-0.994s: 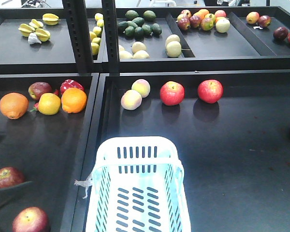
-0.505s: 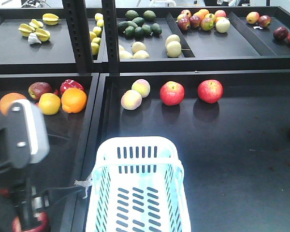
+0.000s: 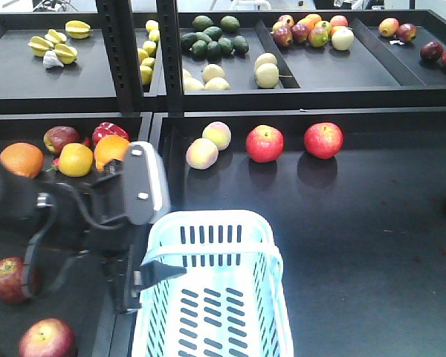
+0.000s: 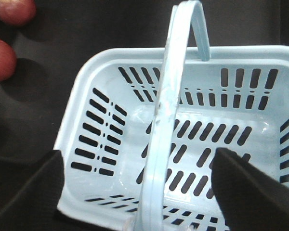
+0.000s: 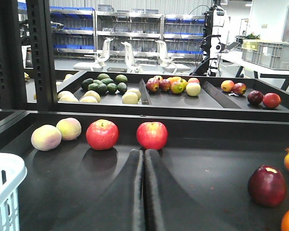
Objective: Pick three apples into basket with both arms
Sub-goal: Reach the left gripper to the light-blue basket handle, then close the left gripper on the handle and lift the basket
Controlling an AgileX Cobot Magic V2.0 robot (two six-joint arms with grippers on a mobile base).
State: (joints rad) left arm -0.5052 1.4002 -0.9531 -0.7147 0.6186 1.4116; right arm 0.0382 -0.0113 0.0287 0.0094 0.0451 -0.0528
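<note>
Two oranges (image 3: 21,161) behind left arm (image 3: 143,184) | left hand (image 4: 138,159) spread, empty, above basket handle (image 4: 166,103) | right hand (image 5: 144,156) closed, empty

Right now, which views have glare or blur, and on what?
Front view: glare washes the basket rim white, and the left arm looks smeared. Left wrist view: the left fingers at the lower corners are soft. Right wrist view: the right fingers, close to the lens, are out of focus.

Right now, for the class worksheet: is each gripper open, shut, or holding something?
Left gripper: open, fingers spread above the pale blue slotted plastic basket, holding nothing.
Right gripper: shut, holding nothing.
</note>
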